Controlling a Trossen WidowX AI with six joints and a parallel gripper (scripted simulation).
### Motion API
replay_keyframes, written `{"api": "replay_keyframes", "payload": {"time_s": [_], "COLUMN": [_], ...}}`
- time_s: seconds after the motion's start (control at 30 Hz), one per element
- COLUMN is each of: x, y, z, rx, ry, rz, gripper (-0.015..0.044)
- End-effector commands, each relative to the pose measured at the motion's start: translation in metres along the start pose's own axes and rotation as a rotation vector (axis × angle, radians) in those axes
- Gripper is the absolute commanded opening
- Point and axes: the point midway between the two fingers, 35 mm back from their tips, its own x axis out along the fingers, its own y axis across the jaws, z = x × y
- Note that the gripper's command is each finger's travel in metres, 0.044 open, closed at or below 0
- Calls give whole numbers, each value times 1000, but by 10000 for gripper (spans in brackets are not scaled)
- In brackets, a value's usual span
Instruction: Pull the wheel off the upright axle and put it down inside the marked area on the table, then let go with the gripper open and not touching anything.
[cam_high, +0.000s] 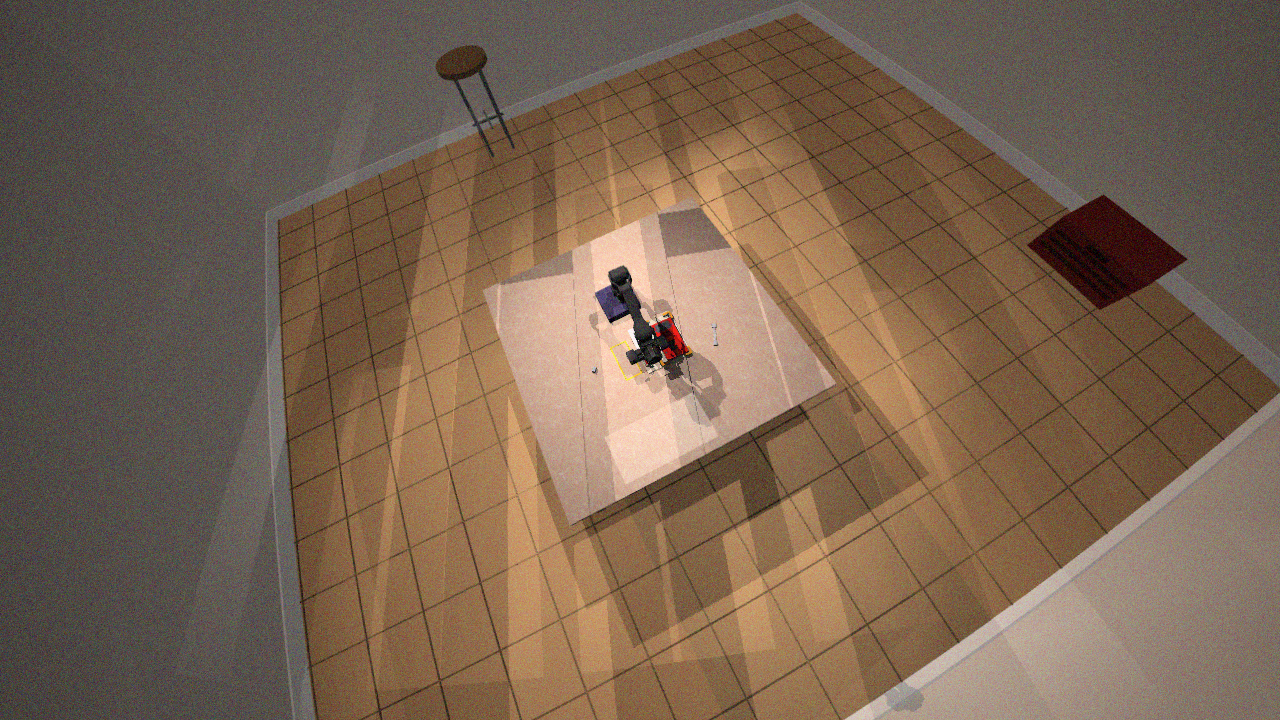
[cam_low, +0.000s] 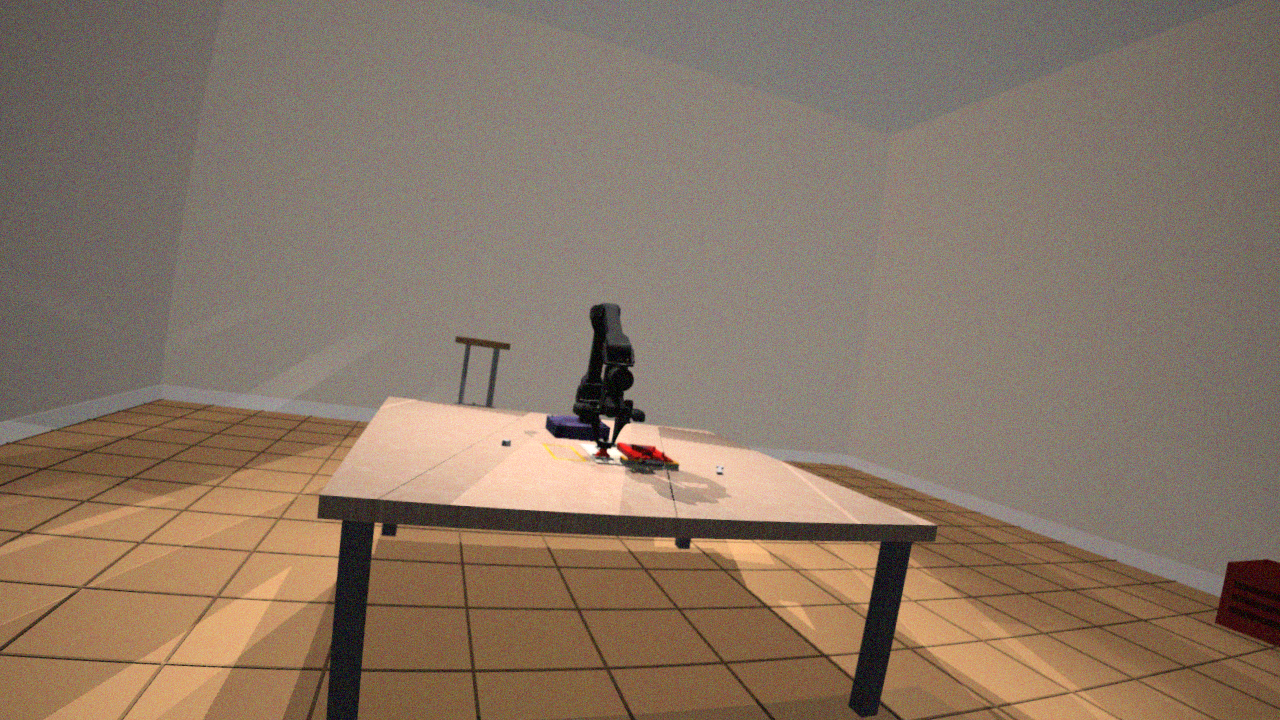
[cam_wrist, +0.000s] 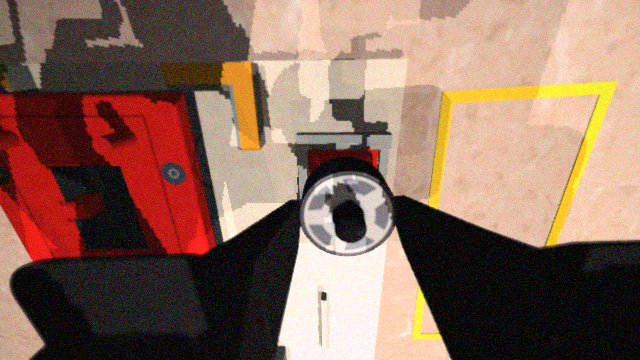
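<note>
The wheel (cam_wrist: 372, 209) has a dark tyre and a pale spoked face. It stands on its axle, whose dark tip (cam_wrist: 349, 222) shows in the hub in the wrist view. A red base (cam_wrist: 369, 157) in a grey frame shows just behind the wheel. My gripper (cam_wrist: 346, 207) (cam_low: 610, 442) is shut on the wheel, one finger at each side of the tyre. The marked area (cam_wrist: 440, 150) (cam_high: 619, 362) is a yellow outline to the right of the wheel in the wrist view. The wheel's underside is hidden, and the right finger covers part of the outline.
A red fixture (cam_wrist: 155, 150) (cam_high: 676, 340) with orange corner pieces (cam_wrist: 247, 115) lies left of the wheel in the wrist view. A thin pale rod (cam_wrist: 323, 325) is on the pale board (cam_wrist: 345, 305). A blue box (cam_high: 610, 304) (cam_low: 565, 425) is by the arm.
</note>
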Motion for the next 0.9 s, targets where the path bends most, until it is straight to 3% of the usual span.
{"api": "replay_keyframes", "payload": {"time_s": [0.0,0.87], "x": [-11,-20], "y": [0,0], "z": [-1,-1], "rx": [-1,-2], "ry": [-6,-6], "rz": [-1,-2], "gripper": [0,0]}}
